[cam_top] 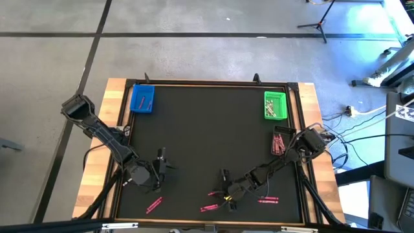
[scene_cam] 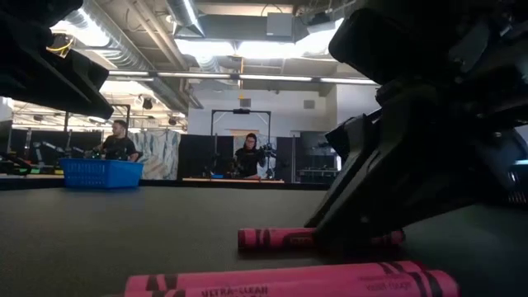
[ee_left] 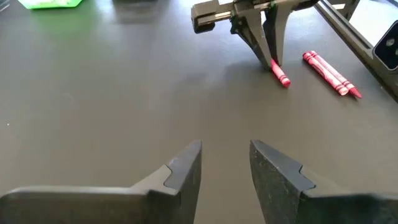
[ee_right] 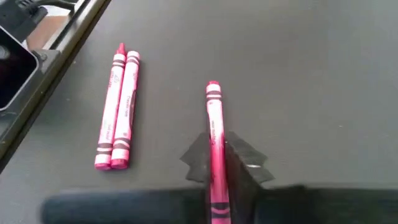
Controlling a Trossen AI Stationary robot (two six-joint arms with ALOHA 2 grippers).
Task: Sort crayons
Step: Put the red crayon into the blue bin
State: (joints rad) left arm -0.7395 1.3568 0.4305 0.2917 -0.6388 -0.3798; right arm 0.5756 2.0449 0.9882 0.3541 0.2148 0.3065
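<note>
Right gripper [ee_right: 217,163]: down at the mat near the front edge, its two dark fingers closed against either side of a single pink-red wax crayon [ee_right: 214,134], which lies lengthwise between them
Gripped crayon: from the low view it looks to be resting on the mat, so I judge the pinch made but the lift not begun
Right arm: reaches in from the table's right side, bent low toward the front
Left gripper [ee_left: 225,163]: hovers over bare mat at the front left, fingers apart, holding nothing
Nearest loose crayons: a pair of pink-red crayons [ee_right: 117,106] lying side by side, touching, just beside the gripped one
Other loose crayons: more pink-red sticks scattered along the front of the black mat [cam_top: 207,129], and a small cluster [cam_top: 279,142] near the right edge
Small blue plastic tray [cam_top: 142,98]: far left corner, a few crayons inside
Small green plastic tray [cam_top: 275,105]: far right corner, also some crayons inside
Progress: early to middle by my reading; both trays hold a little, several crayons wait on the mat
Left to do: lift this one, carry it to its tray, repeat for the rest
</note>
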